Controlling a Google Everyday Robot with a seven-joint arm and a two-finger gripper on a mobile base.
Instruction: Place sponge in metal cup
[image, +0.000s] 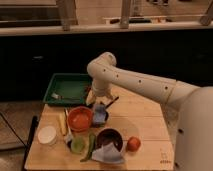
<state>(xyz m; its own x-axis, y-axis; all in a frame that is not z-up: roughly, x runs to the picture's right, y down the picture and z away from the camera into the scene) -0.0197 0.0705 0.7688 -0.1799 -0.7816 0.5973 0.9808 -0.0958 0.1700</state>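
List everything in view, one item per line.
table: one, light wood, centre
tray: one, green, table's back left
orange bowl: one, orange, table middle
blue object: one, blue, right of orange bowl, below gripper
white bowl: one, white, left edge
dark bowl: one, brown, front centre
cloth: one, pale blue, front edge
fruit: one, orange, right of dark bowl
cup: one, green, left of dark bowl
vegetable: one, green, between cup and dark bowl
arm: one, white, reaching from right
gripper: one, white, above blue object
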